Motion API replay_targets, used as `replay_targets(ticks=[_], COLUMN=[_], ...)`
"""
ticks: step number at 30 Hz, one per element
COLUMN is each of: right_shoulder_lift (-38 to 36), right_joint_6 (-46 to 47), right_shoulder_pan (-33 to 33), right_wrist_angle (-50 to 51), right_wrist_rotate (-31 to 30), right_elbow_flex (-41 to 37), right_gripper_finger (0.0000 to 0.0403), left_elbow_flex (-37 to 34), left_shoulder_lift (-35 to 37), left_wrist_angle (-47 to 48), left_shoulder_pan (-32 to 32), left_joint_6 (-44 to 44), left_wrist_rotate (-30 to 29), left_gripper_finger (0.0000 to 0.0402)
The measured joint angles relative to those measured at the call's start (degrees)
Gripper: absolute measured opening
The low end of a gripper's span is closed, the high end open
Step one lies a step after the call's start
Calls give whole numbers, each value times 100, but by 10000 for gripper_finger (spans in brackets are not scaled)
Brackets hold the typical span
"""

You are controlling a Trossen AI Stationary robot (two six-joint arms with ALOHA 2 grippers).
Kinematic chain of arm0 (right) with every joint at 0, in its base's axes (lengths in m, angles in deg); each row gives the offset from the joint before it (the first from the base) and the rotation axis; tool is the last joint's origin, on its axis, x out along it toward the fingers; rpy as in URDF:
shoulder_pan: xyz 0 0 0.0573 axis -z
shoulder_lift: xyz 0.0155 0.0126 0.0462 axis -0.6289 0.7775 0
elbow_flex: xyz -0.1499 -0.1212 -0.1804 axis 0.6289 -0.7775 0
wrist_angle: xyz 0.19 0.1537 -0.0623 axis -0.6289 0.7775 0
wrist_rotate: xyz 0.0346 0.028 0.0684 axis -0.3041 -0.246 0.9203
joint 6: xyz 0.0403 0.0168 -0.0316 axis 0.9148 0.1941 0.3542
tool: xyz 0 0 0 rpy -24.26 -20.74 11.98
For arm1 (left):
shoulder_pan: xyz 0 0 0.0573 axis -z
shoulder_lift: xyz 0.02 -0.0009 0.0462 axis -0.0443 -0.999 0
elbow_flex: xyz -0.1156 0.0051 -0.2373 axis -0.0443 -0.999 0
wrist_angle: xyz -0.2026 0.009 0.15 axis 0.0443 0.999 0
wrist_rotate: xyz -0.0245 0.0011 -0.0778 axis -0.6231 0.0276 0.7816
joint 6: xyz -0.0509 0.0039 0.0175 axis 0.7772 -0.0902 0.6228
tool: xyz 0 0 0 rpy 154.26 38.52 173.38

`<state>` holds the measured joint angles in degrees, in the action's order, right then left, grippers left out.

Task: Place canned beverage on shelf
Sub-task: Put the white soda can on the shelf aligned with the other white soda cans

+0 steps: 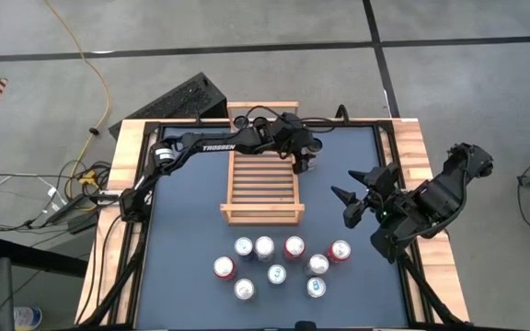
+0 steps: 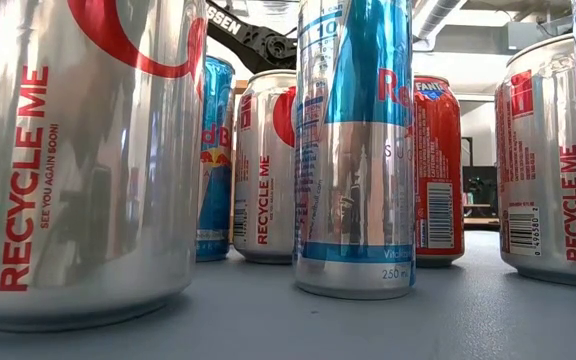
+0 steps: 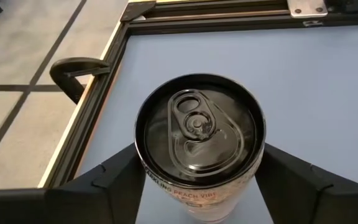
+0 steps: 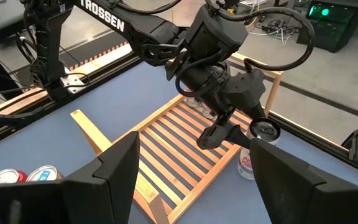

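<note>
Smooth-walled peach drink can (image 3: 199, 140), rigid yet dentable, suits a mid-body hold; left gripper (image 3: 197, 180) brackets it, contact unclear, right gripper (image 4: 191, 180) apart.

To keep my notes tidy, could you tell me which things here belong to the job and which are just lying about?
In the job: light-wood slatted shelf; dark-topped pale can beside it; left gripper straddling that can.
Lying about: nine clustered red, blue and silver cans; yellow floor cable; black clamp; right gripper, open, waiting.

Table (image 1: 182, 230): shelf (image 1: 261, 187), nine-odd cans (image 1: 279, 262)
</note>
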<state>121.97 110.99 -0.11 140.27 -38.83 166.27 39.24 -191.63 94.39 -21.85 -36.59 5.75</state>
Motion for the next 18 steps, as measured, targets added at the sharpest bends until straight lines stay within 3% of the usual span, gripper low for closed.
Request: replay_targets(ticks=[6,13,18], right_shoulder_lift=[0,0,-2], right_joint_6=[0,24,389], right_shoulder_pan=[-1,-30,-54], right_wrist_angle=[0,7,79], right_wrist_rotate=[2,-35,-199], right_elbow_flex=[0,0,0], right_gripper_finger=[276,276,276], left_elbow_flex=[0,0,-2], left_shoulder_lift=[0,38,160], left_wrist_angle=[2,83,226], left_shoulder_pan=[1,7,80], left_joint_6=[0,106,-234], left_wrist_rotate=[42,1078,1223], left_gripper_finger=[238,238,238])
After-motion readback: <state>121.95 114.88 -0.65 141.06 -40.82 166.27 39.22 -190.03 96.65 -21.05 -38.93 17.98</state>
